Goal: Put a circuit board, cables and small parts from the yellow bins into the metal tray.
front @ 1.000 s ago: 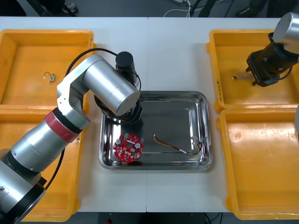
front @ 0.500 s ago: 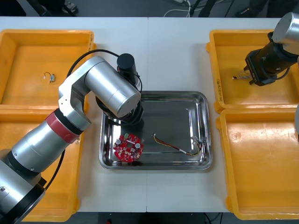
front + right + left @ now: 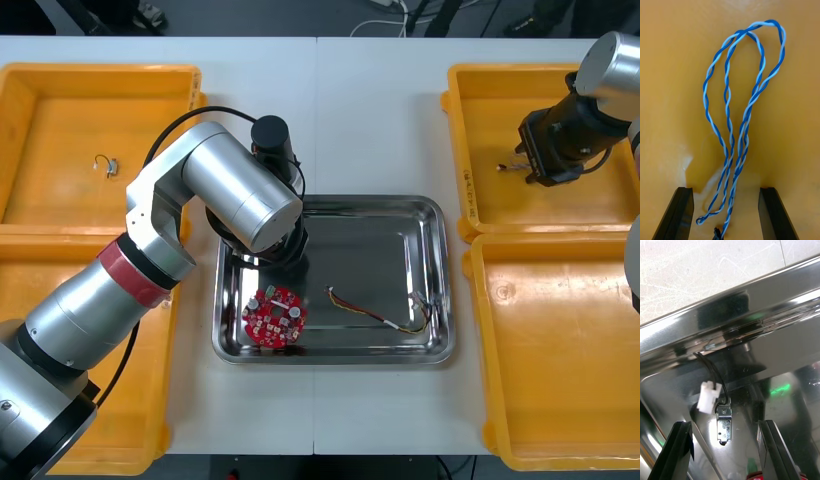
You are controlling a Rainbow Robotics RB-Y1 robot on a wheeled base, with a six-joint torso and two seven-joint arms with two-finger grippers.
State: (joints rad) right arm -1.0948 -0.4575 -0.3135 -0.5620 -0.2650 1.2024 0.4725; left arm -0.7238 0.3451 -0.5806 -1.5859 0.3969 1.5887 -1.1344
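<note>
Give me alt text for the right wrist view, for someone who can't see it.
A twisted blue and white cable lies looped on the yellow bin floor, its lower ends between the open fingers of the right gripper.

Four yellow bins (image 3: 100, 75), one metal tray (image 3: 441, 335), one circuit board (image 3: 273, 316), two cables (image 3: 380, 313), two small metal parts (image 3: 724, 424).

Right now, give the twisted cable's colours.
The cable is blue and white, clearest in the right wrist view.
</note>
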